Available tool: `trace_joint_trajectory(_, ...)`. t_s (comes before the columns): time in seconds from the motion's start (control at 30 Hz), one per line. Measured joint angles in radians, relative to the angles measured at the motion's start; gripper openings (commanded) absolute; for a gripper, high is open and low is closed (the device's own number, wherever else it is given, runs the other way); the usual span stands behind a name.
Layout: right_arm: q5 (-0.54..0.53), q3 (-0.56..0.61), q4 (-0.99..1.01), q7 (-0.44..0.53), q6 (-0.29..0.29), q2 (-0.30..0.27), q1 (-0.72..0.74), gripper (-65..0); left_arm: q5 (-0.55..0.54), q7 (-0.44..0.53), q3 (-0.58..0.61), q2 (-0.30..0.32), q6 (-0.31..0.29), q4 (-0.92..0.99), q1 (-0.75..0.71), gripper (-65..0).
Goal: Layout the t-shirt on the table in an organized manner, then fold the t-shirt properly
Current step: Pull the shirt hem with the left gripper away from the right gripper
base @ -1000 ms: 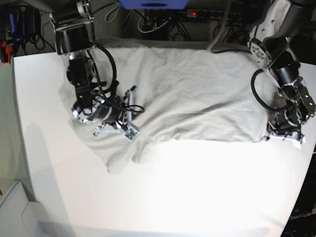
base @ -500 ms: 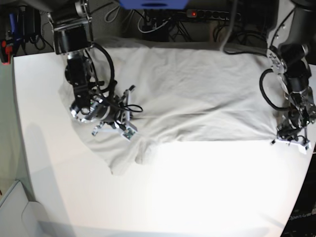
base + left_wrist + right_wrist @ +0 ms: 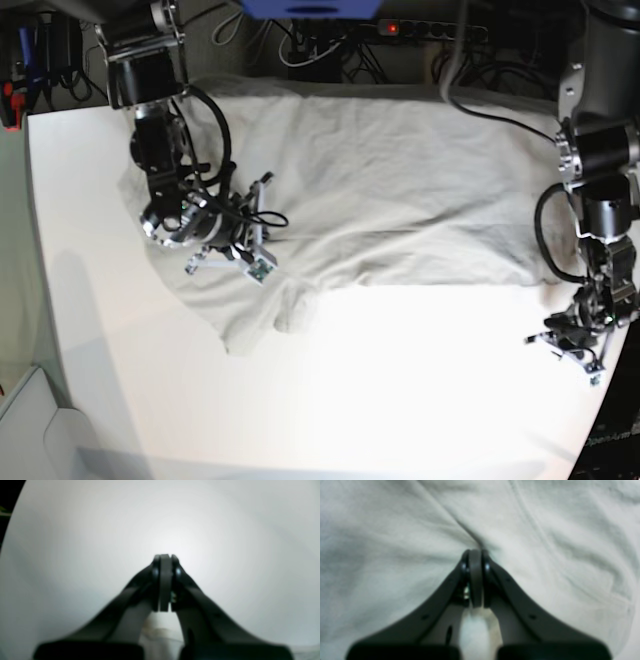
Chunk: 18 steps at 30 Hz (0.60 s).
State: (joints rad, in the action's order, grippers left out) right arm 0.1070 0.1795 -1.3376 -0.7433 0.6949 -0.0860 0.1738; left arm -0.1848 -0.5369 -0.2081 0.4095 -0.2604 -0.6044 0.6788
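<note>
The t-shirt (image 3: 380,190) lay spread across the far half of the worktop (image 3: 400,400), wrinkled, one sleeve trailing toward the near side. Right tool (image 3: 475,555) rested on the cloth with jaws fully closed; fabric lay all round it, and a crease ran away from its tip. Whether any cloth was pinched could not be told. Left tool (image 3: 163,557) was likewise closed, empty, over bare worktop, with the shirt's hem behind it and apart from it. Ahead of the left tool the surface was open out to the rounded edge.
</note>
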Motion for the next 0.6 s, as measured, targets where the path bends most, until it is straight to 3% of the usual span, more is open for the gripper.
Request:
trace_joint_trajectory(0.03, 0.0, 0.0, 0.0, -0.003, 0.0, 0.0, 0.0, -65.0, 0.009, -0.09, -0.002, 0.013, 0.003, -0.039, -0.006, -65.0)
trace_joint_trajectory(0.13, 0.0, 0.001, 0.001, -0.012, 0.0, 0.001, 0.008, -65.0, 0.005, -0.232, -0.004, 0.06, 0.002, -0.119, -0.023, -65.0)
trace_joint_trajectory(0.37, 0.005, 0.002, 0.002, -0.018, 0.001, 0.001, 0.013, -65.0, 0.002, -0.439, -0.006, 0.084, -0.006, -0.177, -0.157, -65.0)
trace_joint_trajectory(0.6, 0.004, 0.002, 0.002, -0.016, 0.001, 0.001, 0.013, -65.0, -0.006, -0.469, -0.006, 0.08, -0.006, -0.195, -0.19, -65.0)
